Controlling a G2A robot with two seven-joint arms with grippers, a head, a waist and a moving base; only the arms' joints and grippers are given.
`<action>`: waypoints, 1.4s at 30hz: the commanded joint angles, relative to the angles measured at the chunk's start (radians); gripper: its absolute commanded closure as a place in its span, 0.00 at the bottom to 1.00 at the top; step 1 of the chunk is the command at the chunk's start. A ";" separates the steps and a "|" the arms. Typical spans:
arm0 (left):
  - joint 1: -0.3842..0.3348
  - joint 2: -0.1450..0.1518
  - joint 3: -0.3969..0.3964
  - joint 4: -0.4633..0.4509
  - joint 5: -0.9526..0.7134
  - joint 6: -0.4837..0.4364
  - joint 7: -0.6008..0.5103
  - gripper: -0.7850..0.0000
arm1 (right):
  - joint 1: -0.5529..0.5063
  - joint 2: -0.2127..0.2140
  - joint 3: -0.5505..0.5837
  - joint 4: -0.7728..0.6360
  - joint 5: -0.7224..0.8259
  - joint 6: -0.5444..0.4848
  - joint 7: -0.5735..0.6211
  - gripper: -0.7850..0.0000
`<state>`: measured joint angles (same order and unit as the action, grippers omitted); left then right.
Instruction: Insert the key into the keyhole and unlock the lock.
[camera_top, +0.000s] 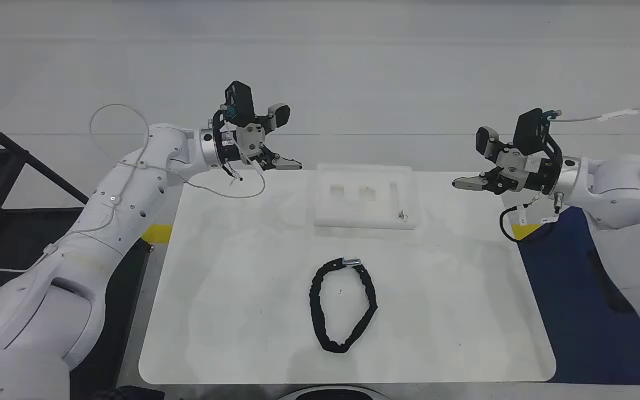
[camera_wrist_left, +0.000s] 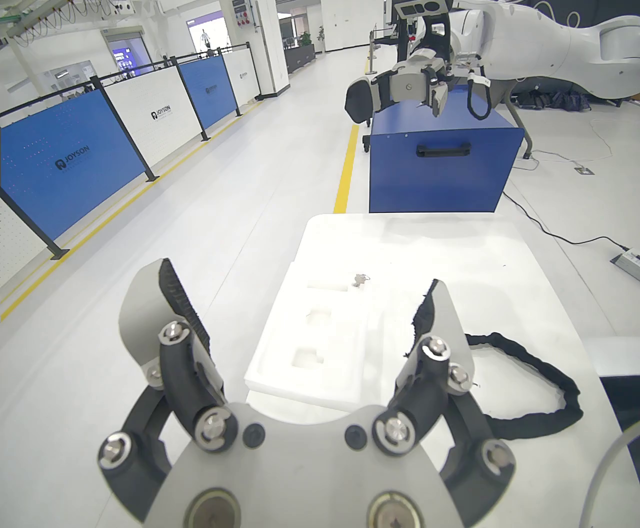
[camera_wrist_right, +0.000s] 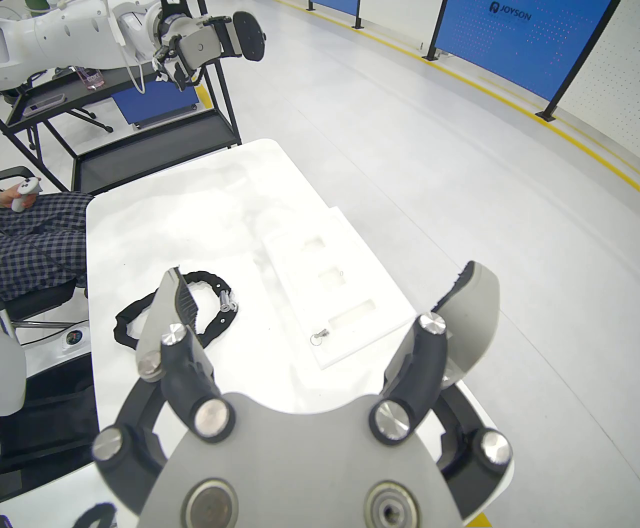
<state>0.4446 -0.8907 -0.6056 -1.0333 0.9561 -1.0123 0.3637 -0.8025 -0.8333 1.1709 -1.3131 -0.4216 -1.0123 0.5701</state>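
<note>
A black fabric-covered chain lock (camera_top: 343, 304) lies looped in the middle of the white table (camera_top: 220, 300), its metal lock end (camera_top: 352, 263) at the loop's far side. A small silver key (camera_top: 403, 214) rests on the right part of a white foam tray (camera_top: 366, 197) behind the lock. The key (camera_wrist_right: 318, 336) also lies by the tray's long slot in the right wrist view, and the key (camera_wrist_left: 360, 280) is seen from the left wrist. My left gripper (camera_top: 285, 161) hovers open above the table's far left corner. My right gripper (camera_top: 466, 183) hovers open above the table's far right corner. Both hold nothing.
The foam tray (camera_wrist_left: 320, 345) has several rectangular recesses. A blue cabinet (camera_wrist_left: 440, 160) stands off the table's right side. A black metal cart (camera_wrist_right: 150, 135) stands off the left side. A seated person with a controller (camera_wrist_right: 22, 194) is near the table's front left.
</note>
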 joint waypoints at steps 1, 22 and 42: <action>0.000 0.000 0.000 0.000 0.000 0.000 0.000 0.00 | 0.000 0.000 0.000 0.000 0.000 0.000 0.000 0.00; 0.000 0.000 0.000 0.000 0.000 0.000 0.000 0.00 | -0.018 -0.004 -0.009 0.000 0.002 0.042 -0.023 0.00; 0.000 0.000 0.000 0.000 0.000 0.000 0.000 0.00 | 0.063 -0.143 -0.355 0.110 0.044 0.701 0.169 0.00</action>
<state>0.4446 -0.8907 -0.6056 -1.0333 0.9561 -1.0123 0.3637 -0.7501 -0.9678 0.8317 -1.2105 -0.3859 -0.3462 0.7131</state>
